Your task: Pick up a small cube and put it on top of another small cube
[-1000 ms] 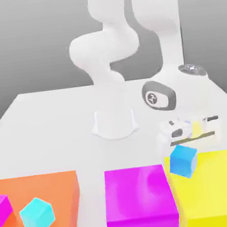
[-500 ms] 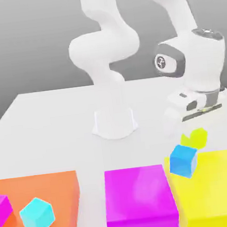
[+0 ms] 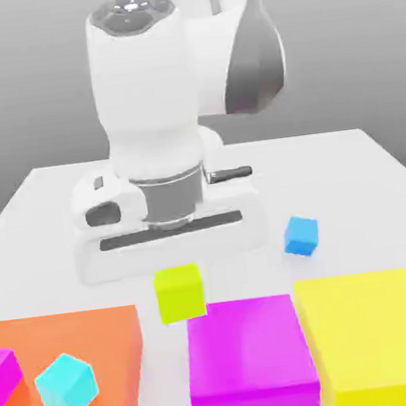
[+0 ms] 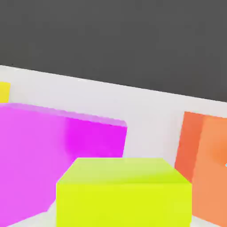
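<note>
Four small cubes: lime cube (image 3: 179, 294) grasped in pincer (image 3: 179, 283), below the hand; blue cube (image 3: 301, 236) on surface (image 3: 329, 182); cyan cube (image 3: 66, 387), magenta cube (image 3: 4, 375) at orange block (image 3: 99, 345). Three big blocks: orange, magenta block (image 3: 246, 344), yellow block (image 3: 384, 336).

Grey bkgd (image 3: 356, 36), plain white tabletop (image 3: 364, 169)

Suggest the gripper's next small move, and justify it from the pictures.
Probably ease the gripper toward the exterior view's left, keeping its height: it grips the lime cube, while the cyan cube, one possible small cube to stack on, sits on the orange block, farther that way.
</note>
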